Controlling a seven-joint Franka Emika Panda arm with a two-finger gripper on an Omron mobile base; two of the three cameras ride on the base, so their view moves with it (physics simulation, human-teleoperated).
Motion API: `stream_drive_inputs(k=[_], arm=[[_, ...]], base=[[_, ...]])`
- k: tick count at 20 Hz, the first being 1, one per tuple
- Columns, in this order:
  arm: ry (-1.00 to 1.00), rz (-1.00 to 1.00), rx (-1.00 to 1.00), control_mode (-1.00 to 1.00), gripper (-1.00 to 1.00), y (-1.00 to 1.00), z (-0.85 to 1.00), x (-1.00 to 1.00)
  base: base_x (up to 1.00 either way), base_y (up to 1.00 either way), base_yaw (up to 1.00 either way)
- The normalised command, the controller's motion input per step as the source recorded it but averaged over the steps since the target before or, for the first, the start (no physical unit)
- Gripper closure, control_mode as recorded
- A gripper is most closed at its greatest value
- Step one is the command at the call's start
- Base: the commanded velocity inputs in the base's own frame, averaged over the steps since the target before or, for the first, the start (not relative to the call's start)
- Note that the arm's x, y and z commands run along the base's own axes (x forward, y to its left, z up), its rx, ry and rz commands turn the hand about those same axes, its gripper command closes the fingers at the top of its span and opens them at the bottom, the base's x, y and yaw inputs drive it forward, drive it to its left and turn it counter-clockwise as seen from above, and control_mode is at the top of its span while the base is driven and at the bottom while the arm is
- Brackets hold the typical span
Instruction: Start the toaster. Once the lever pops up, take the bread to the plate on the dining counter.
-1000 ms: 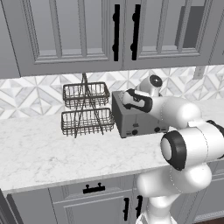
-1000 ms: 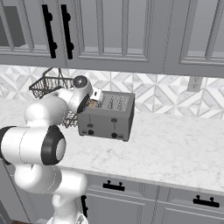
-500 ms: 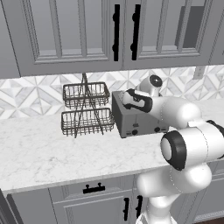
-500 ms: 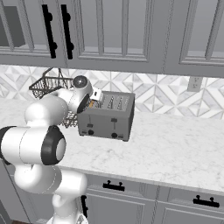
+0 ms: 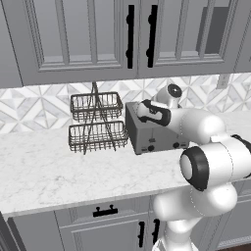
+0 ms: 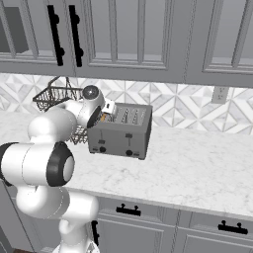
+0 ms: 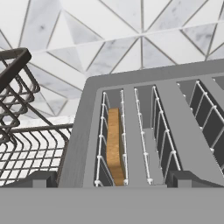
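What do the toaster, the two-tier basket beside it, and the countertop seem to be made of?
Toaster: apparently brushed grey metal, matte and uniform. Basket: dark thin wire, open mesh on an upright frame. Countertop: marble-look stone, white with faint grey veins; could be laminate.

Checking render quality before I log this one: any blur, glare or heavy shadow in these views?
Left base view: sharp, flat even light, soft shade under the cabinets. Right base view: equally crisp, no glare on the toaster. Hand view: steep close-up perspective stretches the slots; the bread stays clear.
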Motion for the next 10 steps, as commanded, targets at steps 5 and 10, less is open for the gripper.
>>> stream_drive_inputs(k=[5,10], arm=[[0.0,0.0,0.0,-1.0,-1.0,0.0,0.0,0.0],[0.0,0.0,0.0,-1.0,-1.0,0.0,0.0,0.0]], base=[[0.0,0.0,0.0],[0.0,0.0,0.0]])
